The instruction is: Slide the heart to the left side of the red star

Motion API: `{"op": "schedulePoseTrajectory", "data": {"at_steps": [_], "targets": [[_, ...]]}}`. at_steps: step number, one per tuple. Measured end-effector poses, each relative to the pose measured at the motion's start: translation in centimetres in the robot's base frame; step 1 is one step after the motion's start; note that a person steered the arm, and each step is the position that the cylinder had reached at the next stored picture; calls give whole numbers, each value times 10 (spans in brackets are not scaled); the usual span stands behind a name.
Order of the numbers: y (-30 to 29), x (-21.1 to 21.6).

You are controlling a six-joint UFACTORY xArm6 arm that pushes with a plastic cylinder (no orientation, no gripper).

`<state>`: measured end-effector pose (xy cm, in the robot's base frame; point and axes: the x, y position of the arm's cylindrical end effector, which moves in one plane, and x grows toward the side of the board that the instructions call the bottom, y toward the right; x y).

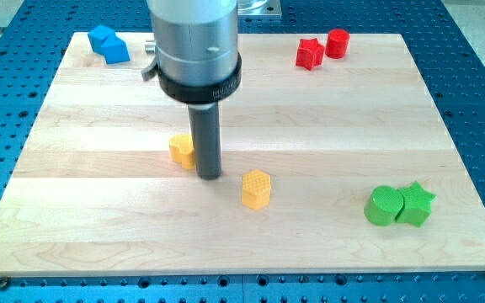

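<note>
The yellow heart [181, 149] sits mid-surface, touching your rod's left side, tip [209, 177] just beside it, no jawed end effector to open or close; pushing off-centre could spin it away, far from the red star [309, 54].

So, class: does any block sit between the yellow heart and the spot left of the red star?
No. The yellow heart, touching my tip, has bare board up to the red star; the yellow hexagon lies off that path.

Heart [180, 150] touching my tip [210, 177] on its left; hexagon [257, 188] just right of tip; star [309, 53] beside cylinder [337, 42] far top right.
</note>
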<state>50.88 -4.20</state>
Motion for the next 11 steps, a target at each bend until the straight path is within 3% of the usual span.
{"op": "schedulePoseTrajectory", "data": {"at_steps": [1,2,4,5,6,8,10,11], "targets": [[-28,-11],[-36,-64],[-12,-128],[-17,-67],[-72,-75],[-41,-190],[23,-235],[28,-205]]}}
